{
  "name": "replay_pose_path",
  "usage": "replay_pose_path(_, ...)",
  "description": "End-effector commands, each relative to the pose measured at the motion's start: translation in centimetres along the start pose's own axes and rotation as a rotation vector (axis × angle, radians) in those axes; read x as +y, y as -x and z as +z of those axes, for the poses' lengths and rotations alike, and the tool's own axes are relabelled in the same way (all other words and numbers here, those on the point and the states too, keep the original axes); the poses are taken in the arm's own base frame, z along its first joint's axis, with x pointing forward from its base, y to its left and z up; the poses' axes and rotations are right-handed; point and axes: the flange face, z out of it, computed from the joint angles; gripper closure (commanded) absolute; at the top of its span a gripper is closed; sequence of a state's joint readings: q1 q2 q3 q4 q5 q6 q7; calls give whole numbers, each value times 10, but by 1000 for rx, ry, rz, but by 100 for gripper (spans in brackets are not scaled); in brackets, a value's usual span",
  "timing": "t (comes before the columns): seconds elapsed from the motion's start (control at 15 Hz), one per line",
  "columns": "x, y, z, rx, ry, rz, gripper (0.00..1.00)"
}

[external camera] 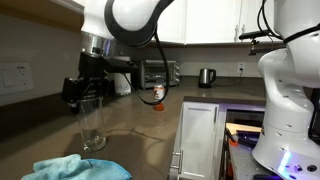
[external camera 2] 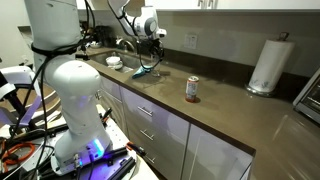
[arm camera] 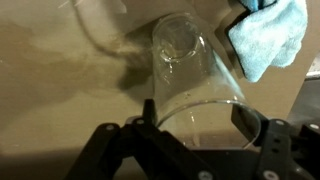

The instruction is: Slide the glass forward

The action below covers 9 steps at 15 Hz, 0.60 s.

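grips the glass [arm camera: 193, 80] near its rim with jaws shut on both sides (high hold, likely for pushing without lifting). stands upright near the bench [external camera: 140, 135] edge, just beside blue cloth [external camera: 80, 168], well apart from drink can [external camera: 158, 93]. keep base flat.

The glass [external camera: 92, 122] is clear and colourless, and the dull brown-grey countertop [external camera: 140, 125] shows through it. The gripper [external camera: 90, 96] is black, the arm [external camera: 130, 15] above it white. A cloth [external camera: 80, 168] at the countertop's near edge is pale turquoise. The drink can is orange and white with a bare metal top; the paper-towel roll [external camera 2: 266, 65] is white, the drawer fronts [external camera 2: 150, 125] pale grey.
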<state>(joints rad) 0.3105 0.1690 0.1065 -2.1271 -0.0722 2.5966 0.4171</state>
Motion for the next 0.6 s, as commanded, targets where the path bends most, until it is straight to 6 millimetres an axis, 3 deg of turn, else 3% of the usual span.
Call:
replay_pose_path(0.0, 8, 28, 1, -39, 57, 28, 29)
replay_pose_path(0.53, 0, 68, -5, -21, 74, 62, 28)
